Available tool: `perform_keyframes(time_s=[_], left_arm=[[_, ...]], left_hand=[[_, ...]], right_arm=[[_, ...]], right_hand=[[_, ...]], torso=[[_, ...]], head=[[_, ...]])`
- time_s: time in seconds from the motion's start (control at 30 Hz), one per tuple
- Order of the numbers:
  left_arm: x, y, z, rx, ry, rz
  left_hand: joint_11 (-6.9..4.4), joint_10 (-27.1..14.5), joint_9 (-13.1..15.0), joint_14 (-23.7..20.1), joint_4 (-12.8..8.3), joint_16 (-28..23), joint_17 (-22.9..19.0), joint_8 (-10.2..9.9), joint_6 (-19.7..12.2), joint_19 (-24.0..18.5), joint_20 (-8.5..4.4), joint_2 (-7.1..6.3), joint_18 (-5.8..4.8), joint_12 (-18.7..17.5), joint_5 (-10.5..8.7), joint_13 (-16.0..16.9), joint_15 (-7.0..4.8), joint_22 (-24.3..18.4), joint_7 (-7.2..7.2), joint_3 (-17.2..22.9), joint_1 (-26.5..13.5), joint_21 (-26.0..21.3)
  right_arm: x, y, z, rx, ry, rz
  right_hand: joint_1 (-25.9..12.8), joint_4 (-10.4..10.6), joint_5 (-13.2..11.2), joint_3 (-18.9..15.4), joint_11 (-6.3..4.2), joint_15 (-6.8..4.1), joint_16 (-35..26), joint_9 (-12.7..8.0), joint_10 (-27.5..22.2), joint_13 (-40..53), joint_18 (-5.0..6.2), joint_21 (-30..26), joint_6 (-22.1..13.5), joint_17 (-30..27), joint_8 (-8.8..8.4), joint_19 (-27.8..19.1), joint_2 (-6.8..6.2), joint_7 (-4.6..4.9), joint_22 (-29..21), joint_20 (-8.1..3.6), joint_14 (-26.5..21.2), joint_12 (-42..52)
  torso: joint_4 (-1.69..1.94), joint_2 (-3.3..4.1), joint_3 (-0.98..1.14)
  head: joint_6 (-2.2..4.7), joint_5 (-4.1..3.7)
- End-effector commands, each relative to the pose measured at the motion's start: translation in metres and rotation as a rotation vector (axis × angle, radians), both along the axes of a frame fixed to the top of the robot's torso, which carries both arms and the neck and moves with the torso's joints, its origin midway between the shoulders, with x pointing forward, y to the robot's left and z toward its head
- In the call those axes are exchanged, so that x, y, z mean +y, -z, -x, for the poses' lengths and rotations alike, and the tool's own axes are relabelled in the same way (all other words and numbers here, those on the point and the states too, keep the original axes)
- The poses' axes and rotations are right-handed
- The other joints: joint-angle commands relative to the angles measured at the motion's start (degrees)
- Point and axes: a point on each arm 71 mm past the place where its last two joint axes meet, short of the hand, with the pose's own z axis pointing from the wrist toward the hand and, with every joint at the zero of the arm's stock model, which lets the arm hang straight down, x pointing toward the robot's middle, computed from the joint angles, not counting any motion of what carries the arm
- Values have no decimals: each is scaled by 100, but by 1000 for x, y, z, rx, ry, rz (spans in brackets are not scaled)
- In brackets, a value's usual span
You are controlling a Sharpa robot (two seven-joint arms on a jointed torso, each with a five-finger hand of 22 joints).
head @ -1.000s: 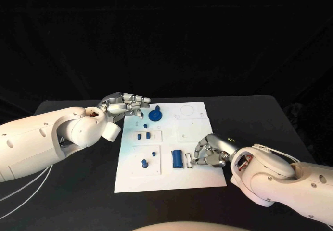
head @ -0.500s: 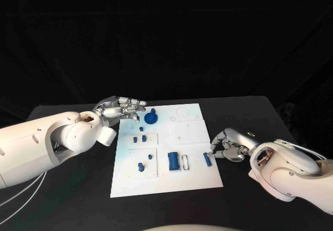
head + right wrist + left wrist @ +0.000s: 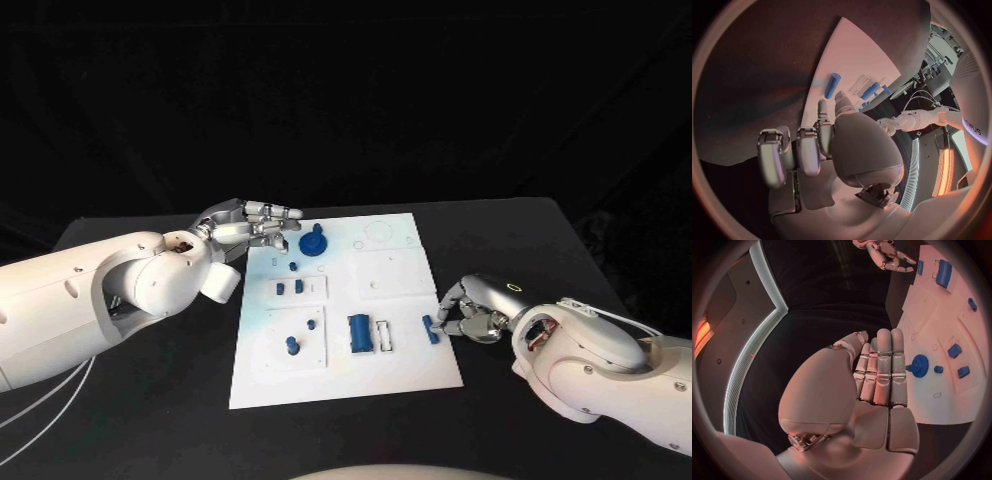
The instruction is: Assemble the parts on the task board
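Note:
The white task board [image 3: 397,375] lies mid-table. A small blue peg [image 3: 430,330] lies flat at its right edge, beside a blue block [image 3: 358,333] and an empty white slot [image 3: 384,335]. My right hand [image 3: 470,311] sits just off that edge, fingers bent, fingertips right by the peg; I cannot tell whether they touch it. In the right wrist view the peg [image 3: 832,85] lies just beyond the right hand [image 3: 836,145]. My left hand [image 3: 260,222] hovers at the board's far left corner, fingers straight and together, holding nothing, near a blue gear [image 3: 315,243].
Two small blue pieces [image 3: 290,287] stand in a left panel, and two more [image 3: 293,346] sit in the panel below. The left wrist view shows the gear [image 3: 919,365] past my left hand [image 3: 879,375]. Black table surrounds the board.
My right hand left the slot area, moved the blue peg to the board's right edge and drew back off the board. The left hand stayed put; the camera shifted.

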Motion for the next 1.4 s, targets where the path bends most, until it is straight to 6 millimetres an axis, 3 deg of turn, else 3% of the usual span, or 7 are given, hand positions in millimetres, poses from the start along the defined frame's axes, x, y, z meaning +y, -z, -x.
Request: perform_keyframes(time_s=[0.03, 0.7, 1.13, 1.3, 1.4], left_arm=[[-2, -1, 1, -8, 20, 11], [-2, -1, 1, -5, 23, 10], [-2, -1, 2, -3, 25, 9], [-2, -1, 2, -3, 27, 7], [-2, -1, 2, -4, 28, 6]], left_hand=[[-4, -26, -6, -38, -9, -19, -7, 16, -38, 0, 60, 21, 29, 22, -10, 10, -17, -6, -18, -34, 24, -18], [-3, -29, -7, -39, -5, -18, -9, 18, -39, -1, 61, 24, 28, 27, -10, 10, -15, -7, -18, -39, 19, -21], [-3, -29, -7, -39, -5, -18, -9, 18, -39, -1, 61, 24, 28, 27, -10, 10, -15, -7, -18, -39, 19, -21], [-3, -33, -8, -41, -6, -18, -11, 18, -41, -1, 62, 26, 29, 31, -9, 10, -15, -7, -18, -41, 21, -22], [-3, -34, -8, -41, -7, -18, -12, 18, -42, -1, 62, 26, 29, 31, -9, 10, -15, -7, -18, -41, 22, -23]], right_arm=[[1, 5, 0, 4, -1, 39], [14, 24, -2, 43, -28, 77], [22, 36, 1, 57, -103, 260], [25, 36, 3, 43, -110, 302], [27, 36, 3, 36, -105, 314]], right_hand=[[-51, 43, 43, -2, -17, 15, 8, -8, 34, -762, -38, 31, 40, 771, -27, 599, 5, -15, 1509, 43, 456, -5], [29, 19, 110, 48, -44, -7, 10, -57, 40, -754, -38, 31, 119, 777, -56, 599, -10, -48, 1509, 26, 457, -1], [415, -273, -159, 198, -50, -18, 67, -166, 5, -778, -38, 31, 200, 889, -137, 599, -278, -45, 1509, 5, 477, -57], [478, -321, -72, 264, -47, -14, 71, -191, -10, -789, -38, 31, 223, 898, -150, 599, -331, -42, 1509, 8, 477, -79], [494, -328, 123, 344, -52, -17, 71, -217, -14, -790, -38, 31, 256, 901, -158, 599, -357, -48, 1509, 6, 477, -86]], torso=[[-1, 0, -2], [-3, -4, -6], [-2, -7, -5], [-2, -6, -7], [3, -6, -7]], head=[[-12, 6], [-46, 39], [-73, 50], [-76, 50], [-78, 54]])
